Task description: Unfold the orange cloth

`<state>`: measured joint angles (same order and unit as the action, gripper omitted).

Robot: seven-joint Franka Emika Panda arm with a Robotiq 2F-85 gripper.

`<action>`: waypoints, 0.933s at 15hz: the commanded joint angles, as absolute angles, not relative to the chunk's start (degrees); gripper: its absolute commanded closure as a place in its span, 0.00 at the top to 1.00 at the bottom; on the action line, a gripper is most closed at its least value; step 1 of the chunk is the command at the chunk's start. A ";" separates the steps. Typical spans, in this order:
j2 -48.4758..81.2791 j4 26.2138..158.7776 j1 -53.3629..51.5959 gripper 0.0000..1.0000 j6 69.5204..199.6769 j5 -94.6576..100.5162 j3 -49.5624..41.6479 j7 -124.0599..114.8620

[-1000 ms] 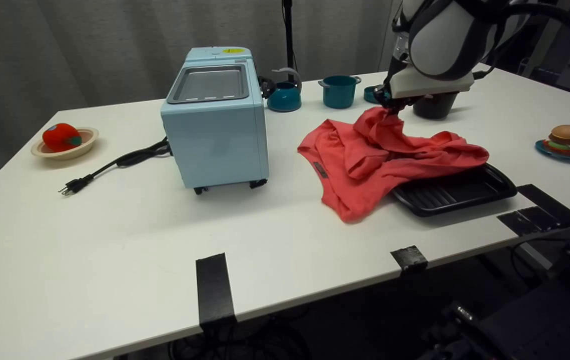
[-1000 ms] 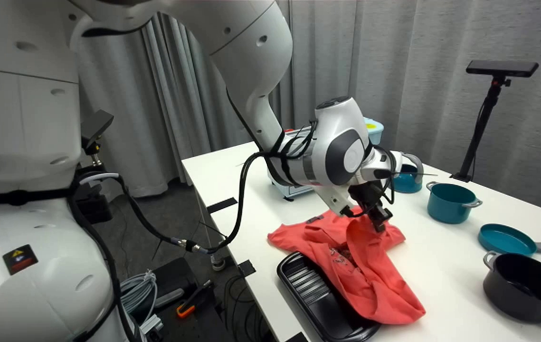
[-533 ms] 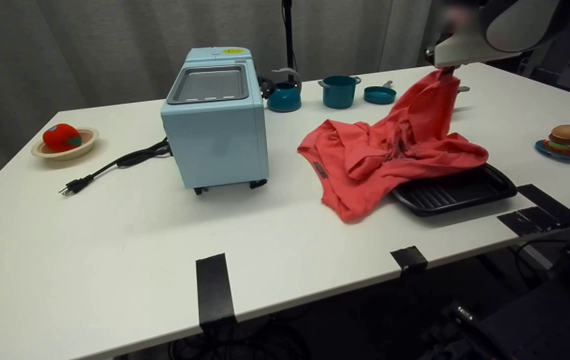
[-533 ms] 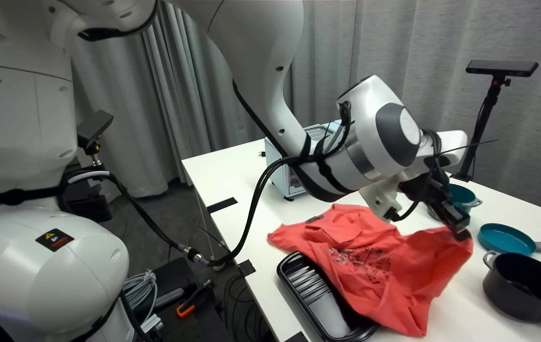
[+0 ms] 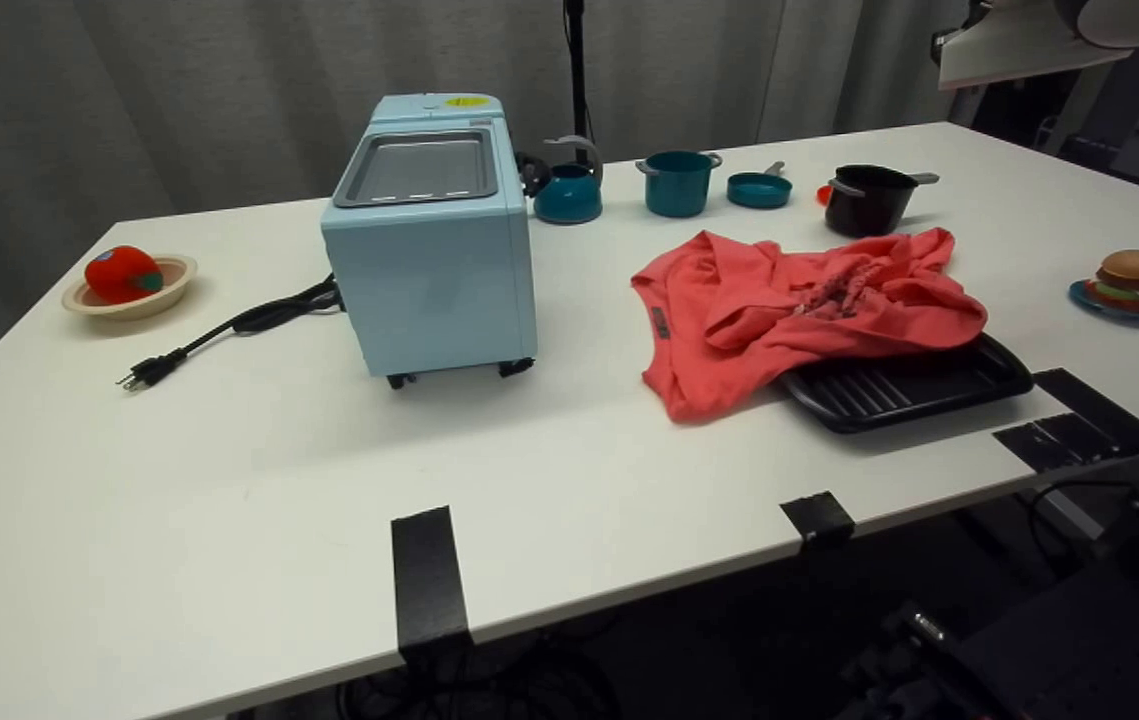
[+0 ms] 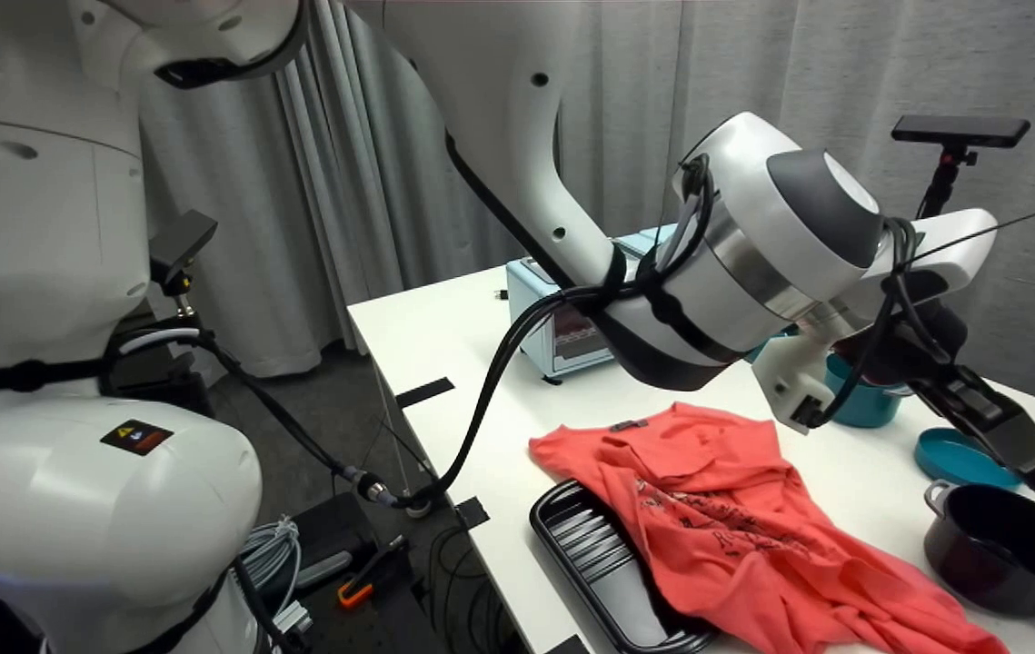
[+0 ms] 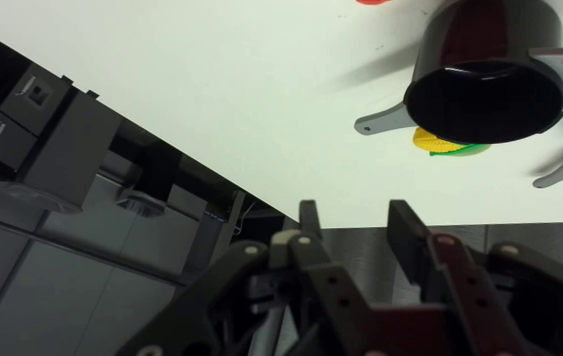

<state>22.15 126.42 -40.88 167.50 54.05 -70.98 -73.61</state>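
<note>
Open lane on tabletop [image 5: 584,430], between toaster oven [image 5: 439,290] and orange cloth [image 5: 799,328]. Back row obstructs: kettle [image 5: 569,198], teal pot [image 5: 677,190], pan [image 5: 759,191], black pot [image 5: 867,205]. Black tray [image 5: 894,388] juts from under cloth. Bare strip, cloth to burger [image 5: 1137,280]. Air between claw [image 7: 354,210] and black pot.

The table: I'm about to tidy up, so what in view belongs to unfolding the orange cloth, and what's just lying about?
For the job:
orange cloth
gripper

Just lying about:
black tray, partly under the cloth
toaster oven
kettle
teal pot
teal pan
black pot
toy burger
red object
cream bowl
</note>
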 commanded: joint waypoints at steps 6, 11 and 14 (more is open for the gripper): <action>9.42 131.39 -49.30 1.00 166.59 56.45 -74.42 -69.60; -3.24 134.81 -57.54 1.00 165.43 57.90 -76.86 -62.51; -10.71 135.87 -58.94 1.00 162.57 57.67 -74.03 -55.85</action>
